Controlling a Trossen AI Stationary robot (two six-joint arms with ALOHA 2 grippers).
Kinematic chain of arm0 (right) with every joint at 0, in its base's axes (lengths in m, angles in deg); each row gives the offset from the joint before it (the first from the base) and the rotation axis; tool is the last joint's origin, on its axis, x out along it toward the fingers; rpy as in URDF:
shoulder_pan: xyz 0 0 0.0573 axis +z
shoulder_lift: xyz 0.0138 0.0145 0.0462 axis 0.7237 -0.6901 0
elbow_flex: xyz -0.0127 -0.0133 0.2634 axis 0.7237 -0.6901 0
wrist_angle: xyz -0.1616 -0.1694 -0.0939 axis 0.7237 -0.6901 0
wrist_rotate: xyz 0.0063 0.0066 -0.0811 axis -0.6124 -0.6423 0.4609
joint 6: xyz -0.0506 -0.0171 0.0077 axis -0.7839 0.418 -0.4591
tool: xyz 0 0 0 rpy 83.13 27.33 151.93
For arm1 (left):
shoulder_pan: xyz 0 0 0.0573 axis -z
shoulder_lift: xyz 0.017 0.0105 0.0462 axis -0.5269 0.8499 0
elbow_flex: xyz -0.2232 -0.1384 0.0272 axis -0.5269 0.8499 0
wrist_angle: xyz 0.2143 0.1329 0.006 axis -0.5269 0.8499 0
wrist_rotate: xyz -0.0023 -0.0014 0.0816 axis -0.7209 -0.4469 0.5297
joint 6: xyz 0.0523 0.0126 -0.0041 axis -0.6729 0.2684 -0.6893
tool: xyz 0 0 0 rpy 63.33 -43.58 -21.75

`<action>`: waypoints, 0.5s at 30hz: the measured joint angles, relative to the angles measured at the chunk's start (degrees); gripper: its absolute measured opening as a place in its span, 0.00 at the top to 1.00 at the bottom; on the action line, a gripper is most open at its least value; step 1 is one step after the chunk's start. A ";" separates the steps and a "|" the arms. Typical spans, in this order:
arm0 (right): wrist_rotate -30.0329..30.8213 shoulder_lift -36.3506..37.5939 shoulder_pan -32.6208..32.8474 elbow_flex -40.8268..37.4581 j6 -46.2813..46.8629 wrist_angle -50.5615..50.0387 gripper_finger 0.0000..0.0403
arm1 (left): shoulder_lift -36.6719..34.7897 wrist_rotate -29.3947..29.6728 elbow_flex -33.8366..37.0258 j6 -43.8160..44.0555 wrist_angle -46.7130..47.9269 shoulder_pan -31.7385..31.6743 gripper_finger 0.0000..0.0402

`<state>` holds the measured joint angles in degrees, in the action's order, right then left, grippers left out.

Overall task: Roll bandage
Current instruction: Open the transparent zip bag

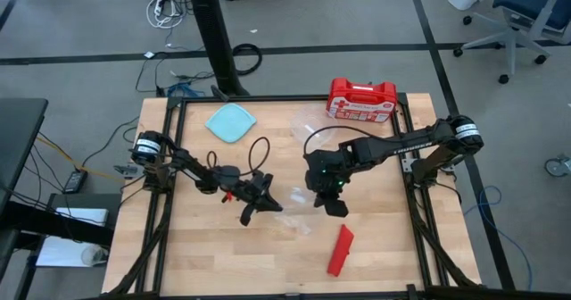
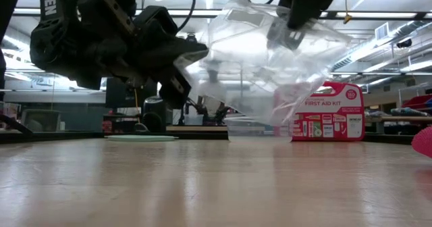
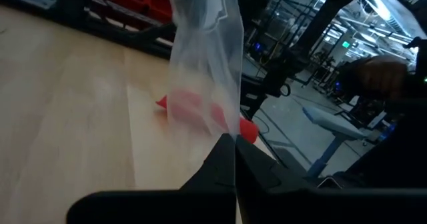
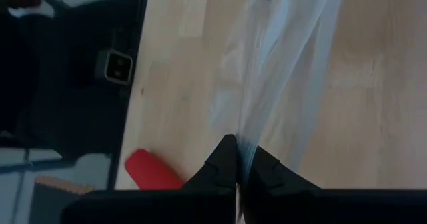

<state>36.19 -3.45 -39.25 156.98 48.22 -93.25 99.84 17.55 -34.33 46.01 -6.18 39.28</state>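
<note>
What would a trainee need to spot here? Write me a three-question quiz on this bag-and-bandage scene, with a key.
1. True or false: both grippers are shut on the clear plastic bag.
2. Where does the red bandage lie?
A. inside the bag
B. on the bare table, nearer the front edge than the grippers
C. on the first aid kit
3. Fill in: the teal pad lies on the side of the ___ arm.

Key
1. True: the left gripper and the right gripper each pinch the film, which hangs lifted between them.
2. B
3. left
</note>
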 joint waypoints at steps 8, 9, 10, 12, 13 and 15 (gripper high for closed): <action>0.02 0.02 0.00 0.00 -4.74 -1.41 1.00 | 0.00 2.21 0.00 -0.17 -3.73 0.00 0.92; 0.09 0.02 0.01 0.00 -4.77 -1.41 1.00 | 0.00 2.66 0.00 -0.20 -3.67 0.00 0.90; 0.34 0.02 0.01 0.00 -4.78 -1.41 1.00 | 0.00 3.29 0.00 -0.22 -3.61 0.00 0.88; 0.49 0.02 0.02 0.00 -4.78 -1.56 1.00 | 0.00 4.10 0.00 -0.22 -3.71 0.00 0.82; 0.55 0.02 0.02 0.00 -4.78 -1.87 1.00 | 0.00 4.60 0.00 -0.22 -3.70 0.00 0.78; 0.96 0.02 0.02 0.00 -4.79 -2.57 1.00 | 0.00 5.19 0.00 -0.24 -3.76 0.00 0.72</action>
<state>37.15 -3.43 -39.23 156.98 43.44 -95.82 99.84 22.74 -34.33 45.76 -9.94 39.28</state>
